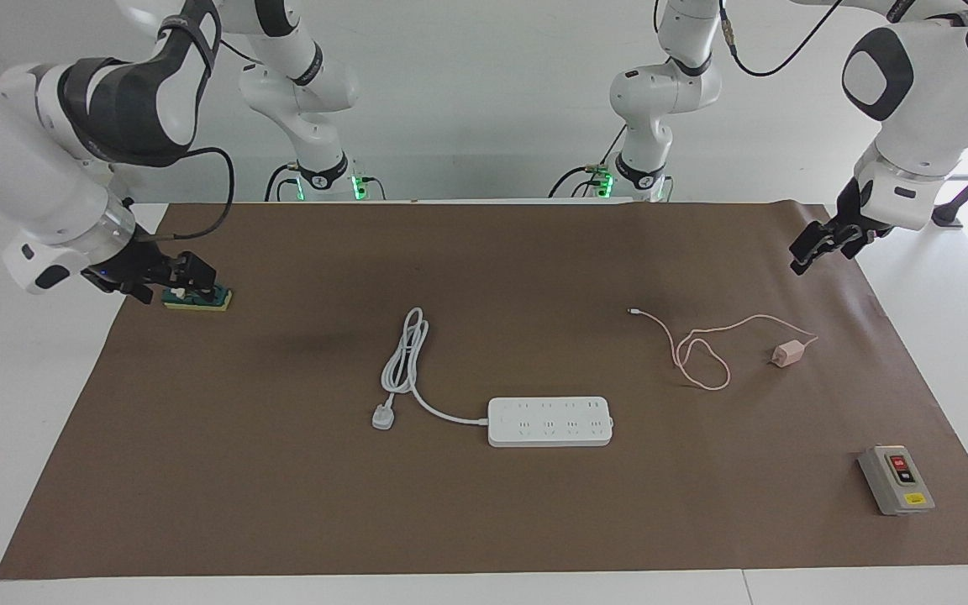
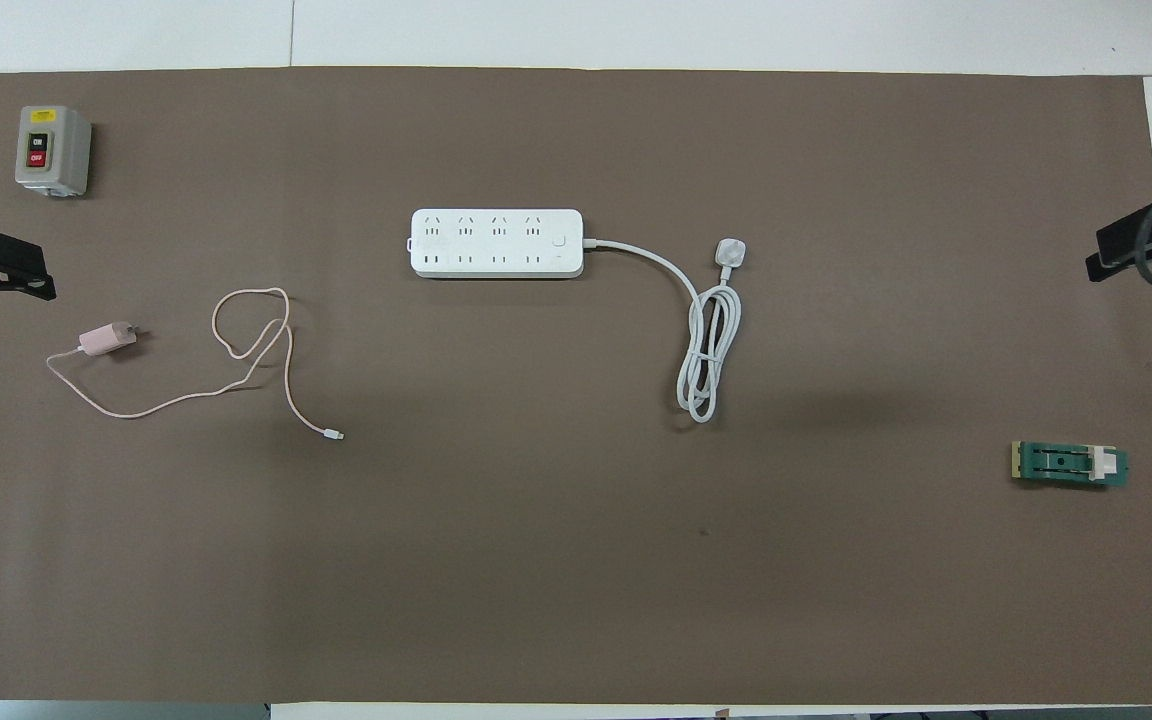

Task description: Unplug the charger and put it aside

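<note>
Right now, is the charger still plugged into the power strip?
No, the charger lies on the mat apart from the power strip, toward the left arm's end.

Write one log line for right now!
charger: unplugged, lying apart from power strip | left claw: raised, waiting | right claw: raised, moving

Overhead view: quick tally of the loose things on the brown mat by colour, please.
Pink: 1, the charger with its cable.
White: 1, the power strip with its cord.
Grey: 1, the switch box.
Green: 1, the small board.
Total: 4.
</note>
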Available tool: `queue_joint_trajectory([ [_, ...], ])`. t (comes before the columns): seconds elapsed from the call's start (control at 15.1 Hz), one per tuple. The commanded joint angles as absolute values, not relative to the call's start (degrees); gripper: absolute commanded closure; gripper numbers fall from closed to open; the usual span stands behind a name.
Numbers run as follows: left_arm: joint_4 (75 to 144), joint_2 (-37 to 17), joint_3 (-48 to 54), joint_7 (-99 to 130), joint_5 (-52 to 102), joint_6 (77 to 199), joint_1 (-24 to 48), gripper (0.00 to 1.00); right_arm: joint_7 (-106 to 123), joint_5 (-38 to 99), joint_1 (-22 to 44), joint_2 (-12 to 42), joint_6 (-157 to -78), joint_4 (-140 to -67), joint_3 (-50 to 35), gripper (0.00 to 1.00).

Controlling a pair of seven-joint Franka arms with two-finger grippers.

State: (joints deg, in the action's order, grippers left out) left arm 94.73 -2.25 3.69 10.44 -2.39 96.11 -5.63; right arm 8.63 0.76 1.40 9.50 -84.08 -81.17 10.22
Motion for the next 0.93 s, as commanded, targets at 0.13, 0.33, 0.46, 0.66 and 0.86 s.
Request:
queue_joint_trajectory([
  [0.13, 96.1, -0.7, 3.2, 11.3, -3.1, 96.3, -4.6, 0.0, 9.7, -3.3, -4.8, -3.3, -85.0, -93.1, 2.4, 0.0],
  [0.33, 97.1, 1.5, 0.7, 10.7, -2.9, 96.8, -1.3, 0.0, 9.1, -3.3, -5.4, -5.1, -85.1, -95.3, 1.8, 0.0],
  [0.46, 99.5, 3.2, -0.4, 9.4, -2.6, 97.3, 0.5, 0.0, 7.8, -3.1, -5.4, -4.9, -86.5, -95.4, 1.7, 0.0],
  [0.66, 101.6, 4.7, -0.3, 4.9, -0.7, 97.3, 0.9, 0.0, 5.3, -2.8, -5.4, -4.7, -87.1, -95.4, 1.2, 0.0],
  [0.86, 101.6, 5.4, -0.3, 0.4, 0.4, 96.2, 0.9, 0.0, 5.3, -2.7, -6.3, -4.1, -87.1, -94.6, 1.1, 0.0],
])
